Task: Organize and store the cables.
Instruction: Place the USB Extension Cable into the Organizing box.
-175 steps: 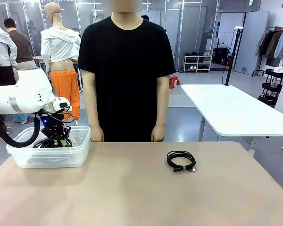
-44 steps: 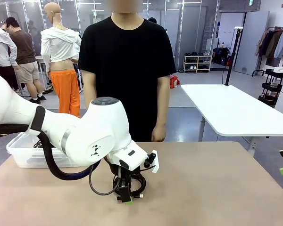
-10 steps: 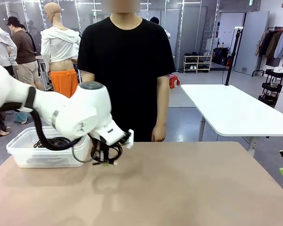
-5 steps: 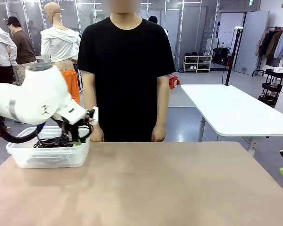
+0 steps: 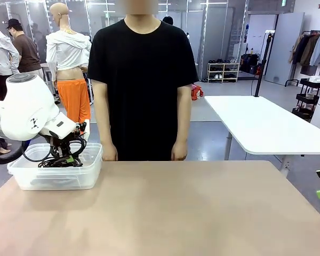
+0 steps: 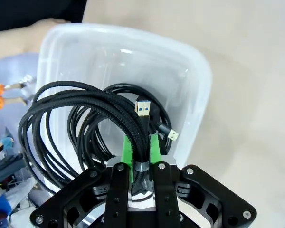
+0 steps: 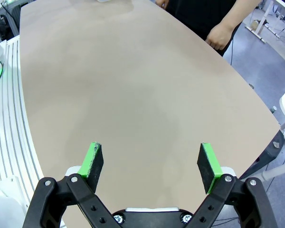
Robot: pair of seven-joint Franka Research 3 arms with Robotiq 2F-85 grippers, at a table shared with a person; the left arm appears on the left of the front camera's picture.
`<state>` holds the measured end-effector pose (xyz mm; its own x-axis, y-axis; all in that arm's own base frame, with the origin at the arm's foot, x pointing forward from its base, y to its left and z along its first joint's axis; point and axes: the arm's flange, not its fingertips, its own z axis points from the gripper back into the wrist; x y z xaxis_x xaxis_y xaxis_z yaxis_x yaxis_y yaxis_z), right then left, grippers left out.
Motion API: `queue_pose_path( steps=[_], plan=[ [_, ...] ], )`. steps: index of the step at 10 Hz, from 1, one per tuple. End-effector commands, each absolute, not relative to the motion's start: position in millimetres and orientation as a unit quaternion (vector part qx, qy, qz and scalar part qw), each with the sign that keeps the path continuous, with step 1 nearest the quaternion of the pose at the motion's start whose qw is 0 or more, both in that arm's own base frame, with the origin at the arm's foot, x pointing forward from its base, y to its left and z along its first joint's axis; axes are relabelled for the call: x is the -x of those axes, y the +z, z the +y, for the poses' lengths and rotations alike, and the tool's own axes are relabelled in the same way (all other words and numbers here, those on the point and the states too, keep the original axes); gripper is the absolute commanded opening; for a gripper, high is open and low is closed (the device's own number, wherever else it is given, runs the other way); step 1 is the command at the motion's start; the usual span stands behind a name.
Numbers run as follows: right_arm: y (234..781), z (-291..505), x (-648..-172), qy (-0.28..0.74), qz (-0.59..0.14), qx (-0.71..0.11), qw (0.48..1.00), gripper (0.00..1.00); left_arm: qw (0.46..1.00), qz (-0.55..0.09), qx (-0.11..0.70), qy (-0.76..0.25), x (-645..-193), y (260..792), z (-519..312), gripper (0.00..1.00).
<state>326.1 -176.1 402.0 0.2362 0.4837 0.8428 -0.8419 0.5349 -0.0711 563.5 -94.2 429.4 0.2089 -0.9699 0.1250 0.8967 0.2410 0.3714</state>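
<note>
Above the surface's (image 5: 202,213) left end, a coiled cable (image 6: 80,114) is clamped between the left claw's (image 6: 139,151) pads, suspended over the plastic bin (image 6: 190,80); the right claw (image 7: 152,161) is released.

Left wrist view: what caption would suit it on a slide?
Left gripper shut on a coiled black cable, holding it over the clear plastic bin with other cables inside.

Bright, even indoor light; wrist views perhaps slightly warped.

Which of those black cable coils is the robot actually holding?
The thicker braided coil with the blue-tipped plug: the left gripper pinches it above the bin. The thinner coil lies loose inside.
</note>
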Motion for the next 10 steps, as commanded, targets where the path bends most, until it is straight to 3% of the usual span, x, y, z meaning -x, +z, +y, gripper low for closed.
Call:
queue_pose_path(
  steps=[1, 5, 6, 7, 8, 9, 10],
  plan=[
    [403.2, -176.3, -328.4, 0.432, -0.442, -0.209, 0.758, 1.0, 0.771, -0.145, -0.088, -0.614, -587.0, 427.4, -81.7, 0.16],
    [403.2, -176.3, -328.4, 0.432, -0.442, -0.209, 0.758, 1.0, 0.8, -0.126, -0.072, -0.582, -603.5, 417.0, -60.4, 0.16],
    [403.2, -176.3, -328.4, 0.432, -0.442, -0.209, 0.758, 1.0, 0.811, -0.111, -0.074, -0.57, -605.5, 417.8, -58.4, 0.68],
    [403.2, -176.3, -328.4, 0.432, -0.442, -0.209, 0.758, 1.0, 0.812, -0.108, -0.071, -0.569, -604.5, 418.5, -56.2, 0.67],
    [403.2, -176.3, -328.4, 0.432, -0.442, -0.209, 0.758, 1.0, 0.811, -0.11, -0.07, -0.57, -601.3, 419.2, -54.8, 1.0],
    [403.2, -176.3, -328.4, 0.432, -0.442, -0.209, 0.758, 1.0, 0.807, -0.113, -0.072, -0.576, -598.4, 419.2, -54.0, 0.69],
    [403.2, -176.3, -328.4, 0.432, -0.442, -0.209, 0.758, 1.0, 0.807, -0.116, -0.075, -0.575, -597.2, 419.0, -53.3, 1.0]
  ],
)
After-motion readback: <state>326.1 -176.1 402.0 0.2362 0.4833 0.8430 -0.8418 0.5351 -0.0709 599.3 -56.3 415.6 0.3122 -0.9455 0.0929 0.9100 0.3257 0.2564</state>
